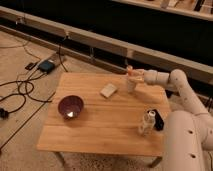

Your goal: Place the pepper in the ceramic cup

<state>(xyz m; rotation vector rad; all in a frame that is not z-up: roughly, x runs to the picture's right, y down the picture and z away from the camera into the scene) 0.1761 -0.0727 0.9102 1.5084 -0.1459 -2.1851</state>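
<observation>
The ceramic cup is small and pale cream and stands upright at the far right of the wooden table. My gripper reaches in from the right and hangs directly over the cup's mouth. It is opening to let go of the pepper, a small orange-red bit that shows between the fingertips just above the cup's rim. The white arm runs back to the right and down to the robot's body.
A wide dark purple bowl sits on the table's left side. A pale flat block lies left of the cup. A clear plastic bottle and a dark object stand near the front right edge. Cables and a box lie on the floor at left.
</observation>
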